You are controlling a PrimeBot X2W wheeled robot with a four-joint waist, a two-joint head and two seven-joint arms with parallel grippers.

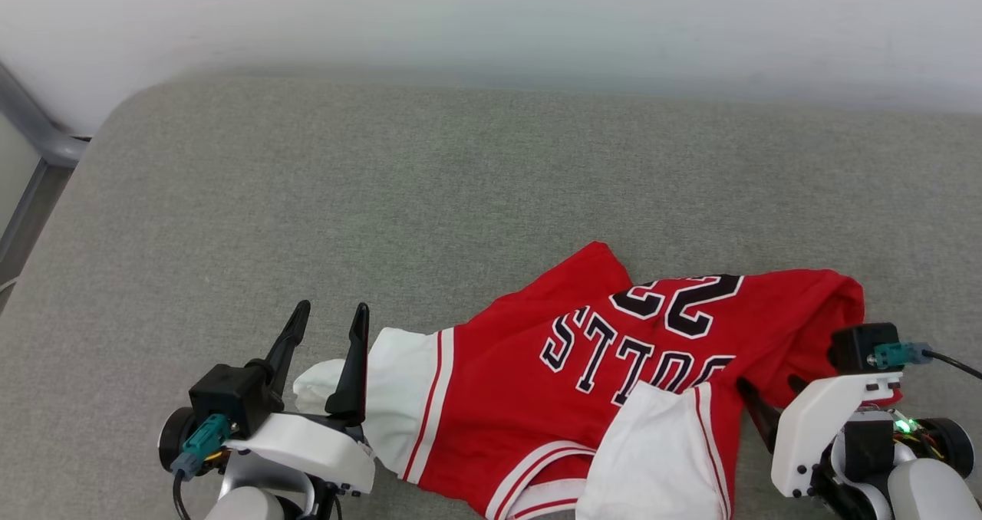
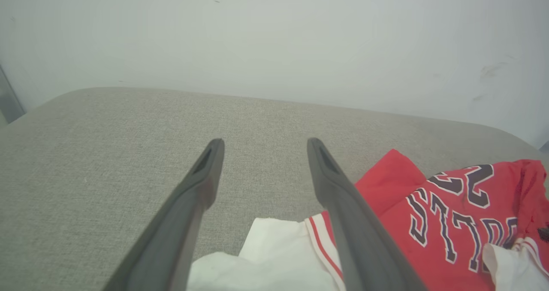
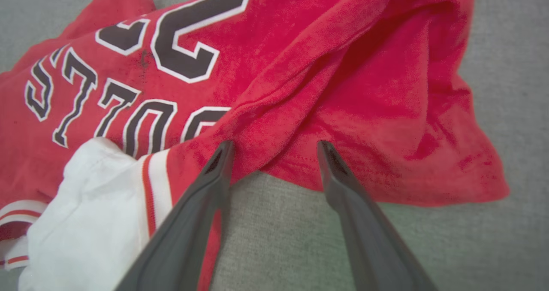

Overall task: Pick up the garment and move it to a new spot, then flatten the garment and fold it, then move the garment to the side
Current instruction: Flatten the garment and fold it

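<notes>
Garment (image 1: 529, 397) (image 2: 433, 226) (image 3: 300, 68): red jersey, lying rumpled on the near right part of the desk (image 1: 383, 182) (image 2: 85, 153) (image 3: 514, 89), lettered face up. From the head view the black, white-edged lettering reads upside down. One white sleeve (image 1: 399, 397) (image 2: 279, 256) with red-and-white trim stretches out toward the left. The other white sleeve (image 1: 652, 459) (image 3: 85, 205) lies folded over the red body at the near edge. The right end of the jersey is bunched into deep folds, and its hem sits uneven on the cloth. Not flattened, not folded.

Surroundings: the desk has a gray woven cover and a rounded far left corner. A pale wall (image 1: 491, 14) (image 2: 274, 33) stands directly behind it. A gray metal frame (image 1: 34, 133) shows at the far left, off the desk. Nothing lies on top of the jersey.

Left claw (image 1: 331, 309) (image 2: 264, 143): fingers spread apart, nothing between them. It is raised well above the desk at the tip of the outstretched sleeve, pointing away toward the wall. In the head view its inner finger crosses the sleeve's edge; it is above the sleeve, not touching it.

Right claw (image 1: 771, 393) (image 3: 275, 145): fingers likewise spread, holding nothing. It is angled down at the jersey's bunched right end. In the right wrist view both fingertips meet the red hem line, one at a fold beside the folded sleeve, the other on the loose hem, with bare gray cover between the fingers.
</notes>
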